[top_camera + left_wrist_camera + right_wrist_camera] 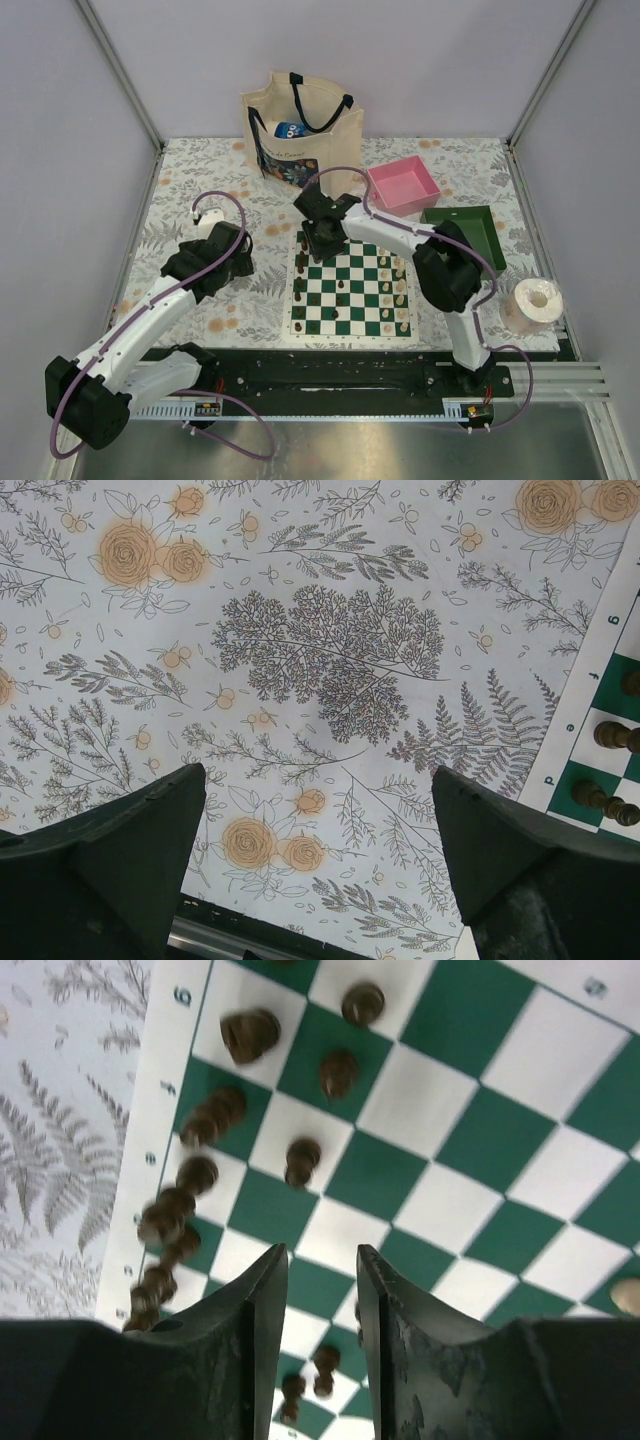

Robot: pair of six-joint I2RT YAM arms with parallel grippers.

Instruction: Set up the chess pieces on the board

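Note:
The board [362, 299] lies in the middle of the table. Dark chess pieces [300, 290] stand along its left side and cream pieces [401, 290] along its right. My right gripper [322, 246] hovers over the board's far left corner. In the right wrist view its fingers [322, 1252] stand slightly apart with nothing between them, above dark pieces [300, 1160] on the board [480, 1130]. My left gripper [238, 262] is left of the board. In the left wrist view it [320, 780] is wide open and empty over the floral cloth, with the board's edge [590, 695] and dark pieces [612, 736] at the right.
A tote bag [300, 125] stands at the back. A pink tray [403, 185] and a green tray [470, 235] sit at the back right of the board. A paper roll [530, 305] is at the right edge.

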